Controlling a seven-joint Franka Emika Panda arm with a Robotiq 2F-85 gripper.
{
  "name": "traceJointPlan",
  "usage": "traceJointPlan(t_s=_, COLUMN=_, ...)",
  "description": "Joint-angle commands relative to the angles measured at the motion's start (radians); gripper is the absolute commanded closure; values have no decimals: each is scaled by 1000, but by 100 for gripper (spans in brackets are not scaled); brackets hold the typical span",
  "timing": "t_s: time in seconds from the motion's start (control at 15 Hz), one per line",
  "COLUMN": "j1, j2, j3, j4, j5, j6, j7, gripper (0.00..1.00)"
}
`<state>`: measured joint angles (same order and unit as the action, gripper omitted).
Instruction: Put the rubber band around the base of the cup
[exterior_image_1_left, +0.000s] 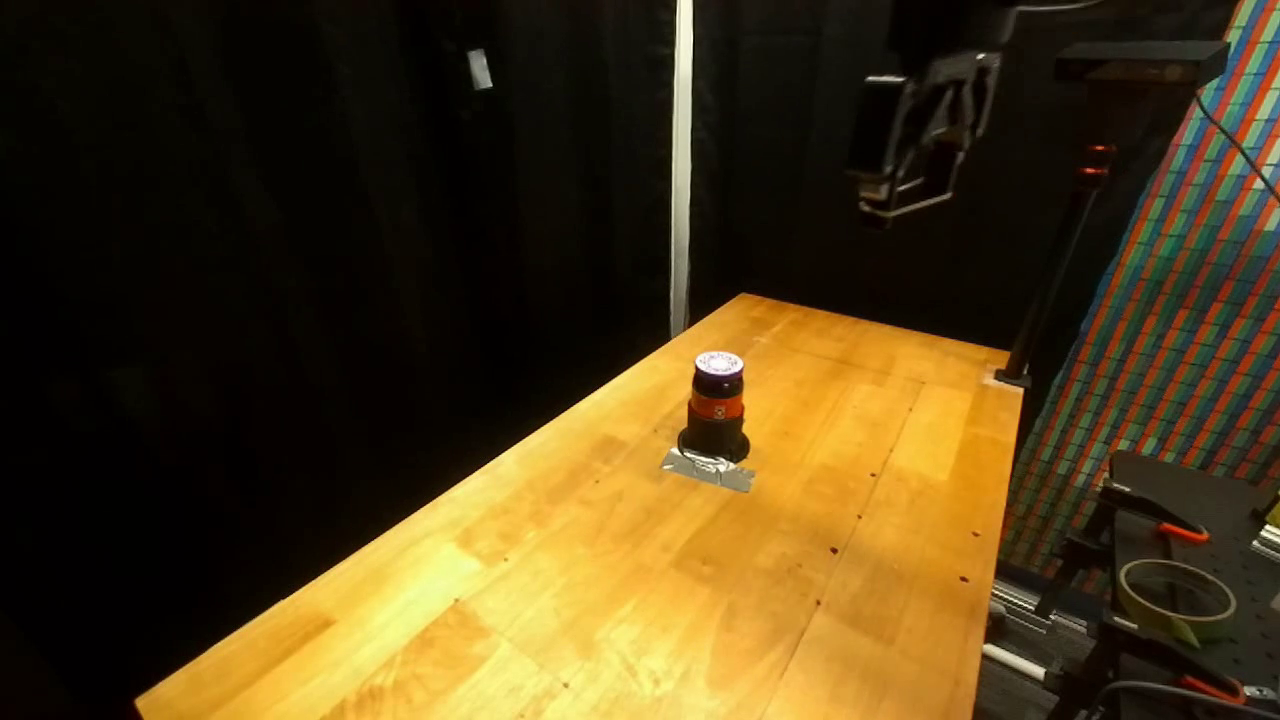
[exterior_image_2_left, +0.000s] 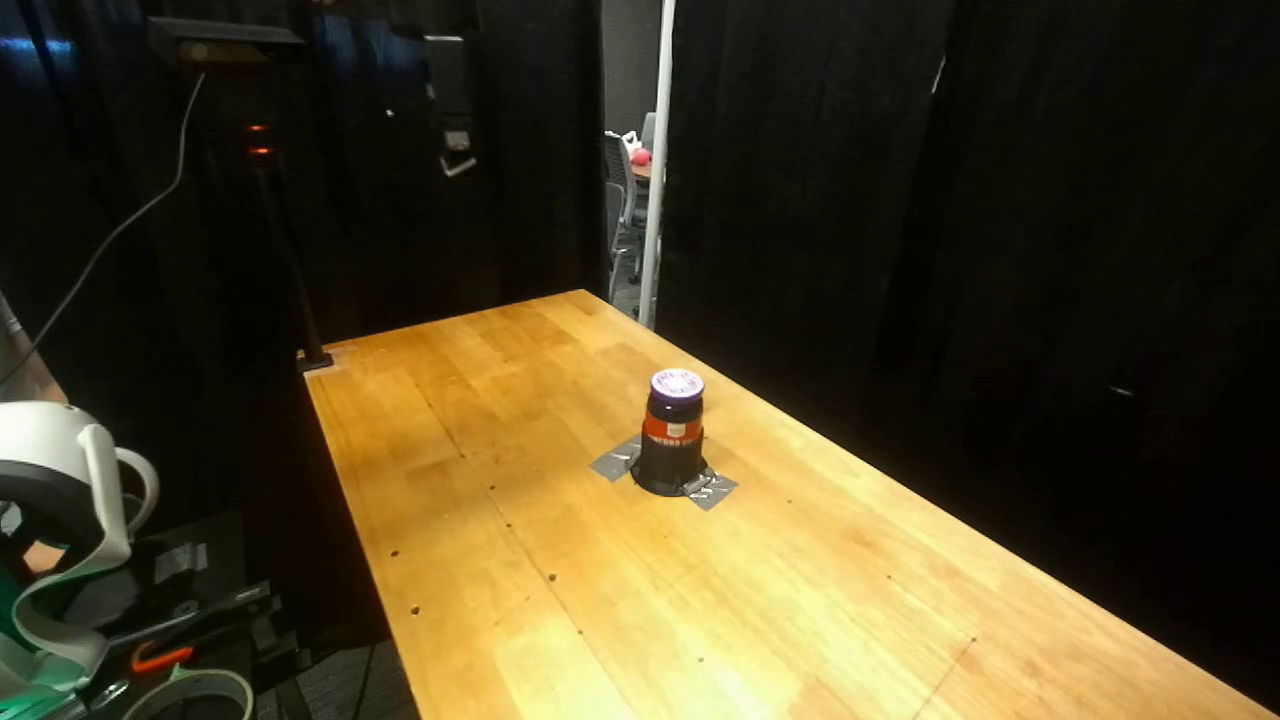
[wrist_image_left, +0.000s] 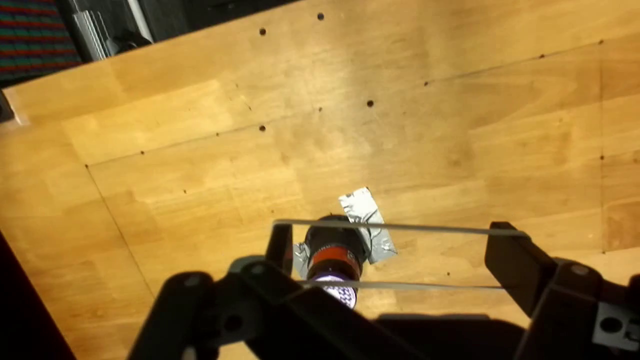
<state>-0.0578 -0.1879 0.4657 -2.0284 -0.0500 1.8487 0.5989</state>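
Observation:
The cup stands upright on the table in both exterior views (exterior_image_1_left: 717, 407) (exterior_image_2_left: 672, 430). It is dark with a red-orange band, a purple-rimmed white top and a black base flaring at the bottom. In the wrist view the cup (wrist_image_left: 335, 255) shows below and between the fingers, nearer the left finger, which partly covers its top. My gripper (wrist_image_left: 395, 255) is open. A pale rubber band (wrist_image_left: 425, 229) is stretched around both fingers in two strands. In an exterior view the gripper (exterior_image_1_left: 912, 195) hangs high above the table, apart from the cup; it also shows in an exterior view (exterior_image_2_left: 457, 150).
Silver tape (exterior_image_1_left: 708, 470) fixes the base to the wooden table (exterior_image_1_left: 640, 600). A black post (exterior_image_1_left: 1050, 270) stands at the table's far corner. A side stand with a tape roll (exterior_image_1_left: 1178, 600) is beside the table. Black curtains (exterior_image_2_left: 1000, 250) surround it.

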Motion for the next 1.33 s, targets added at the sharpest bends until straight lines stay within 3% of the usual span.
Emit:
traceJointPlan(t_s=0.0, j1=83, j2=240, j3=-88, j4=163, j5=-75, j6=101, j7=-2, gripper=0)
traceJointPlan(t_s=0.33, j1=165, j2=420, j3=-221, j4=273, j5=-25, j6=163, j7=-119, gripper=0)
traceJointPlan(t_s=0.67, j1=198, j2=525, j3=-296, j4=326, j5=-10, j6=176, j7=-202, gripper=0)
traceJointPlan(t_s=1.27, j1=218, j2=646, j3=-390, j4=371, j5=-33, j6=274, j7=-171, gripper=0)
